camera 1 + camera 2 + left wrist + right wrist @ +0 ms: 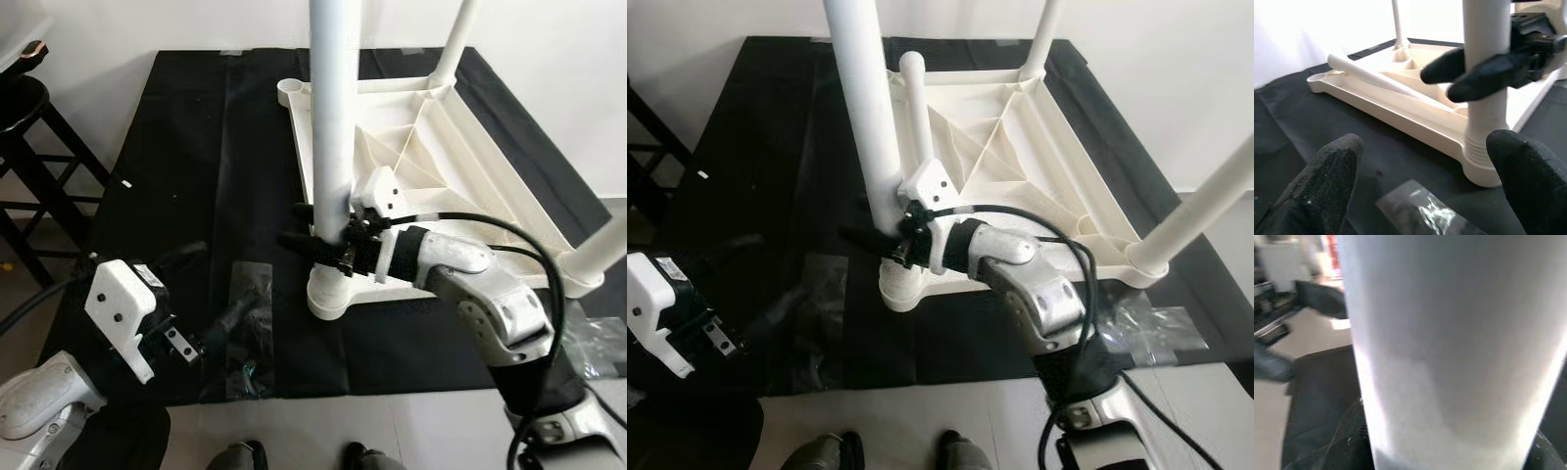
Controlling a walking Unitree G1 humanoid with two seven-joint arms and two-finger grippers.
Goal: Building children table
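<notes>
Near me, my right gripper (328, 240) clenches the near-left leg (333, 117), upright in its socket of the upturned tabletop (470, 157) on the black mat (186, 147). Two legs more stand already; the last leg (913, 103) lies loose in the far-left corner. My left gripper (220, 323) waits released over a plastic bag (245, 333).

- The white plastic tabletop (441, 147) lies upside down on a black sheet, its ribbed underside facing up.
- A thick white leg (333, 147) stands upright in the near corner socket (328, 292).
- Two more legs rise from the far corner (453, 44) and the right corner (1195, 211).
- A fourth leg (917, 108) seems to lie loose in the underside.
- A clear bag of small dark parts (245, 328), probably screws, lies on the sheet beside the near corner.
</notes>
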